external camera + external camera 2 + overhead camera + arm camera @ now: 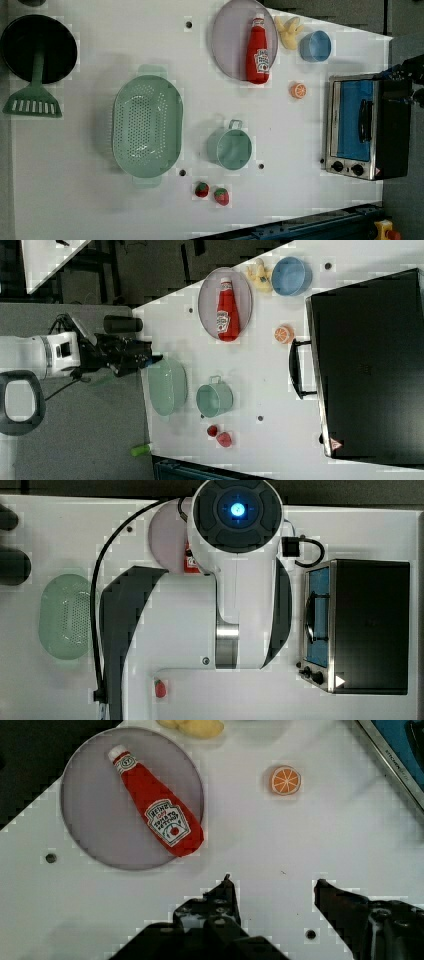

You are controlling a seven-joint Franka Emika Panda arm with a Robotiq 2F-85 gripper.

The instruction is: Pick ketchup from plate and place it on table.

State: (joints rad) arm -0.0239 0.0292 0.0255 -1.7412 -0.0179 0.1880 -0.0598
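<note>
While the ketchup [159, 809] is lying on its side on the plate [90, 820], its white cap is pointing toward the plate's far rim and its rounded red base is overhanging the near rim, just above the table [280, 845]. The plate is serving as the landmark for the remaining objects. In the wrist view, the gripper [274, 890] is hovering over bare table beside the plate, its two dark fingers [225, 895] standing well apart and holding nothing; it is not touching the ketchup. An orange slice [285, 780] is resting on the table near the plate, on the side where the toaster oven [360, 127] is standing. In the left view, a pale yellow banana toy [288, 31] is lying just beside the plate, with a blue bowl [316, 46] immediately beyond it. A green colander [146, 126] and a green cup [230, 147] are sitting well apart from the plate, and two strawberries [212, 193] are lying farther off still, past the cup. A dark pan [37, 47] and a green spatula [33, 97] are occupying the table's far corner, well away from the plate.
</note>
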